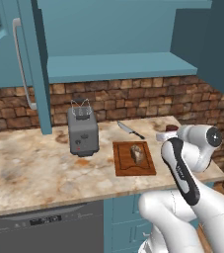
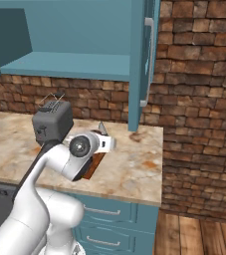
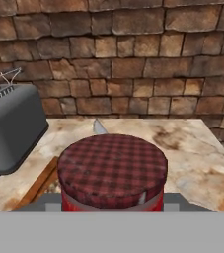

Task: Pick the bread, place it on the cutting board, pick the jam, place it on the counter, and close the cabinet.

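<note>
Fingers pinch my small red cylindrical jam jar [image 3: 112, 173]; brown speckled bread [image 1: 137, 153] sits on reddish wooden cutting board [image 1: 123, 165]; teal wall cabinet [image 1: 32, 64] unclosed.

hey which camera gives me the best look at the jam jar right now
The hand view: the jam jar sits close and central there, its checked red lid fully visible, in front of the counter. The left base view shows just a bit of its lid behind the arm. In the right base view I can't make it out.
</note>
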